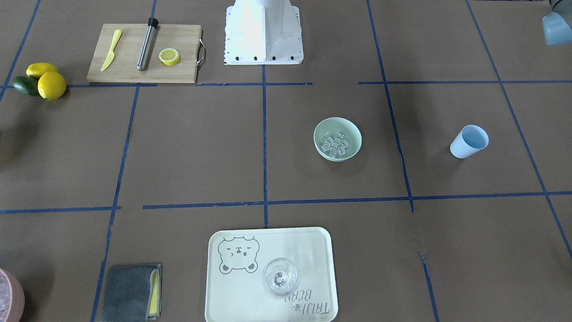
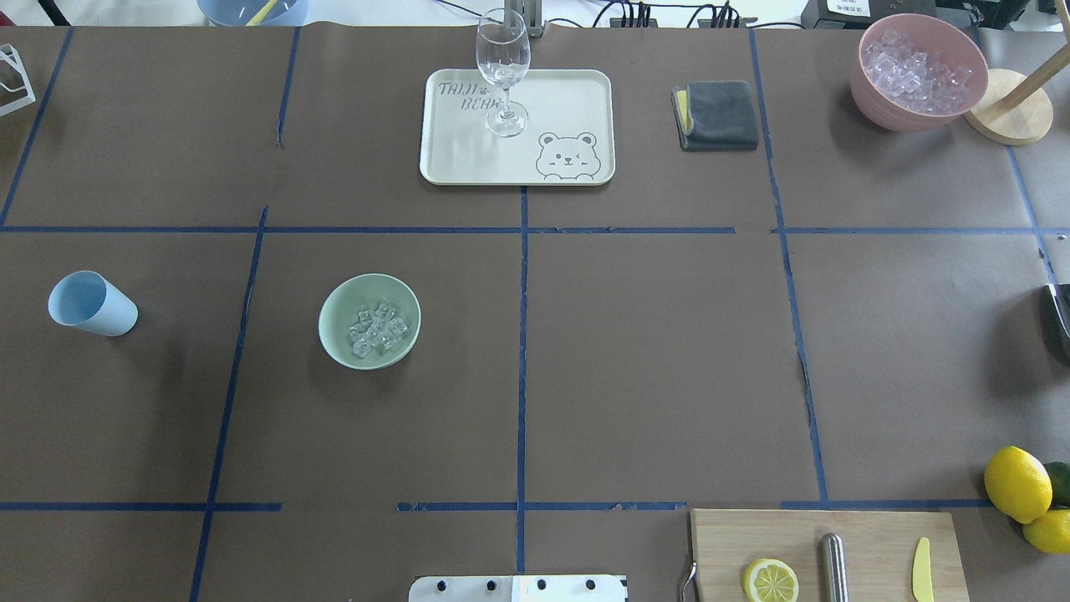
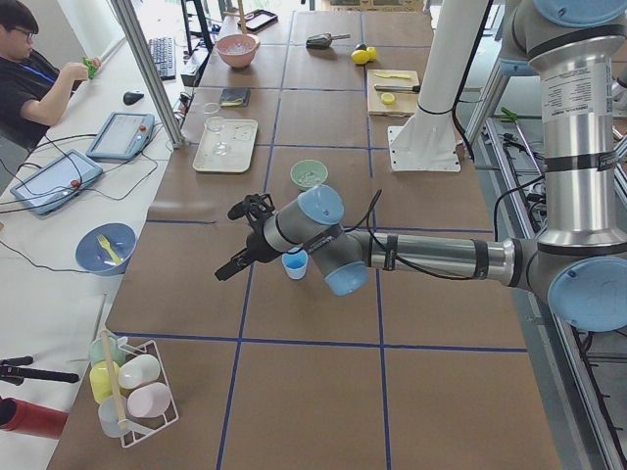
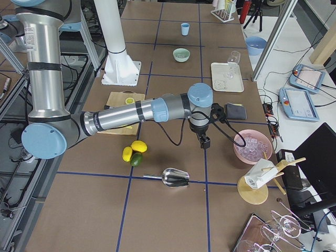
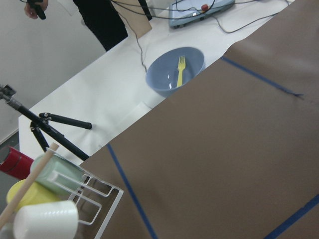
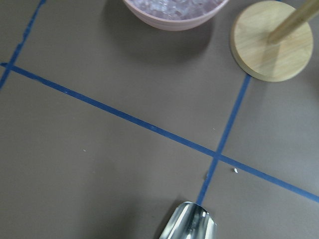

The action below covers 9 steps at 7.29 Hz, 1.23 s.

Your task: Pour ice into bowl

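Lying in bowl (image 1: 327,127), ice (image 1: 336,145), left and right jaws well apart.

open table (image 2: 635,368) surrounds the bowl (image 2: 328,328), cup (image 2: 92,306) well apart.

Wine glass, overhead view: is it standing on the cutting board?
No, the wine glass stands on the cream bear-printed tray, away from the cutting board.

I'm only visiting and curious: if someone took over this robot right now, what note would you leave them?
Left gripper hangs out past the blue cup, right gripper near the pink container. The jaws are open on both.
The ice lies in the bowl; the cup stands empty, apart from it.
I cannot tell what work remains.
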{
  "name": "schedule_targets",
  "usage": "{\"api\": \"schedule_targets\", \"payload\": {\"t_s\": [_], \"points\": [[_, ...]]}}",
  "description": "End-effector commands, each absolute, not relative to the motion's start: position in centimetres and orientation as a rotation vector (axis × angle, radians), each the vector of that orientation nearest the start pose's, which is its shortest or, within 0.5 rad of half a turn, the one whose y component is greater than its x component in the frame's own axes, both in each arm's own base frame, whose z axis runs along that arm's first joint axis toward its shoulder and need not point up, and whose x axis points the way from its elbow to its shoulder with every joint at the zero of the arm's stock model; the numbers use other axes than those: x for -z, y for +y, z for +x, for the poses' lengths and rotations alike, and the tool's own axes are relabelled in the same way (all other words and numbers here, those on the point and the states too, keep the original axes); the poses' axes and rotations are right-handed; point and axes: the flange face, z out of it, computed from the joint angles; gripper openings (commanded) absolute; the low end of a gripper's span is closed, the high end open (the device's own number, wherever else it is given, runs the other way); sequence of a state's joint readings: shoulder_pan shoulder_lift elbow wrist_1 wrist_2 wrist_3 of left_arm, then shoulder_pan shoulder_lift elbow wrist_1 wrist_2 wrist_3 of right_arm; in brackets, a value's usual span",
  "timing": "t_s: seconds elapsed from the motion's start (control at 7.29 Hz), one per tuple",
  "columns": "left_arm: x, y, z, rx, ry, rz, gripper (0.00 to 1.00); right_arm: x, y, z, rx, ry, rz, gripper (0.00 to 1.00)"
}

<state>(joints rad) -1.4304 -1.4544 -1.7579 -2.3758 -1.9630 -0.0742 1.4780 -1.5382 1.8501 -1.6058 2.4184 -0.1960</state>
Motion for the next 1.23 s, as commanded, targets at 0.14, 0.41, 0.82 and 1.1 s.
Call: {"api": "schedule_targets", "payload": {"t_s": [0.14, 0.41, 0.82, 1.1], "points": [[-55.2, -51.7, -6.6, -0.075, 0.559, 0.321, 1.0, -39.5, -49.6, -8.2, 0.354, -0.92, 0.29, 1.0], [-58.5, -48.3, -7.7, 0.002, 0.73, 0.165, 1.0, -31.6, -49.3, -16.5, 0.298, -0.938, 0.278, 1.0], [-60.2, -45.1, -7.3, -0.019, 0.791, 0.133, 1.0, -20.9, -45.3, -32.1, 0.228, -0.944, 0.293, 1.0], [-60.3, -45.3, -7.3, -0.02, 0.788, 0.132, 1.0, -16.2, -40.9, -41.5, 0.135, -0.953, 0.281, 1.0]]}}
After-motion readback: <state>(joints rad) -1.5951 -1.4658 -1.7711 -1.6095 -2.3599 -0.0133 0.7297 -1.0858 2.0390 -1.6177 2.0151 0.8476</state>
